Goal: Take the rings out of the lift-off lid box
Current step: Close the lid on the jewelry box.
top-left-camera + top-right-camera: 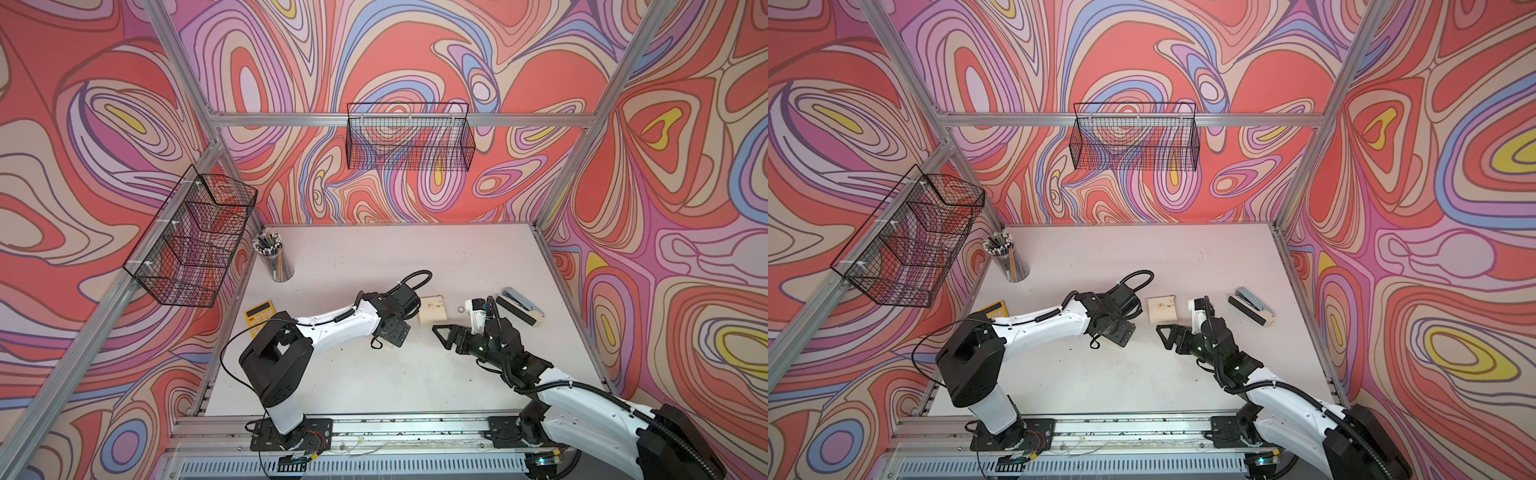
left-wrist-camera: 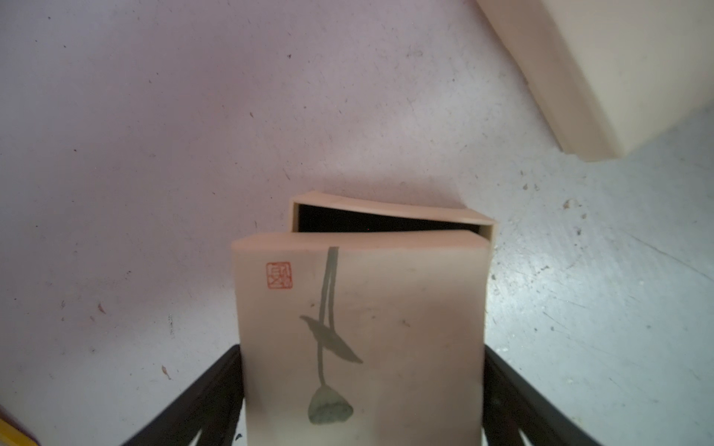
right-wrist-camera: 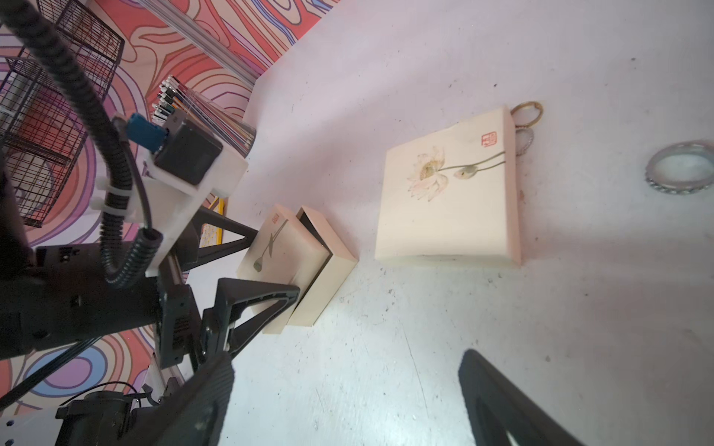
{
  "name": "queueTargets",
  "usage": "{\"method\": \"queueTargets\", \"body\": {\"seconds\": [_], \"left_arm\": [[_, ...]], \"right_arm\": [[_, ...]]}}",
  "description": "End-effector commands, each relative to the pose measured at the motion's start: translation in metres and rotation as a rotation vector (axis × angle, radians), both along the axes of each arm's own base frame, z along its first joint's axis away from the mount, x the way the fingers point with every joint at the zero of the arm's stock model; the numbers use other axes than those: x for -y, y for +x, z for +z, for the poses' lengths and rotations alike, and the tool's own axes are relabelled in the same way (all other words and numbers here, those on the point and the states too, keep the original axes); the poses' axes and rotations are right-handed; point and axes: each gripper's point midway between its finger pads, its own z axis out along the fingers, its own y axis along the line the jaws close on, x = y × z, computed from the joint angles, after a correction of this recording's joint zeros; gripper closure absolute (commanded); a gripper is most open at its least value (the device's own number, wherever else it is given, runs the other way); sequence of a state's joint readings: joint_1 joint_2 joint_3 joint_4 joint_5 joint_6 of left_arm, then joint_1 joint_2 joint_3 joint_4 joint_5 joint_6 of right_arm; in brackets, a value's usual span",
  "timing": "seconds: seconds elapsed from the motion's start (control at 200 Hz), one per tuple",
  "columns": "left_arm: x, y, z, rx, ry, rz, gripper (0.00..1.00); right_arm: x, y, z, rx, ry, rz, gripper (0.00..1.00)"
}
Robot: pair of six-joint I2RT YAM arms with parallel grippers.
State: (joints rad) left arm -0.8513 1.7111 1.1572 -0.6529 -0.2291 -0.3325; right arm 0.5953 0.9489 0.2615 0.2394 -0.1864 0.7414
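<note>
On the counter [image 1: 374, 374], the left hand [image 2: 361, 349] straddles the small box's lid [image 3: 282, 247]; clamped or not, I cannot tell. The right hand [image 3: 344, 359] gapes, empty. Silvery rings [image 3: 680, 168] lie near the larger box [image 3: 444, 208].

Table [image 1: 374, 257], seen from above: pencil cup [image 1: 276, 259] in the far left corner; calculator [image 1: 258, 316] at the left edge; large box [image 1: 432, 315] centre; small box [image 3: 332, 278] to its left, lid [image 3: 278, 251] lying askew over it; ring [image 1: 460, 309] just right of the large box; stapler [image 1: 519, 309] farther right.
</note>
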Motion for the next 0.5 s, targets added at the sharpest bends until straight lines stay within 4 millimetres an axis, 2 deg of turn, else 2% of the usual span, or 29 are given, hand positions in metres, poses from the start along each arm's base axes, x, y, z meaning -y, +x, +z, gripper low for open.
{"method": "queueTargets", "body": {"seconds": [0.0,0.491], "left_arm": [[0.0062,0.0043,0.0073,0.022,-0.02,-0.008,0.08],[0.009,0.0059,0.0064,0.038,-0.041,-0.015,0.08]], "right_arm": [[-0.0003,0.0051,0.0025,0.005,-0.017,-0.014,0.04],[-0.003,0.0069,0.0035,0.0,-0.019,-0.007,0.04]]}}
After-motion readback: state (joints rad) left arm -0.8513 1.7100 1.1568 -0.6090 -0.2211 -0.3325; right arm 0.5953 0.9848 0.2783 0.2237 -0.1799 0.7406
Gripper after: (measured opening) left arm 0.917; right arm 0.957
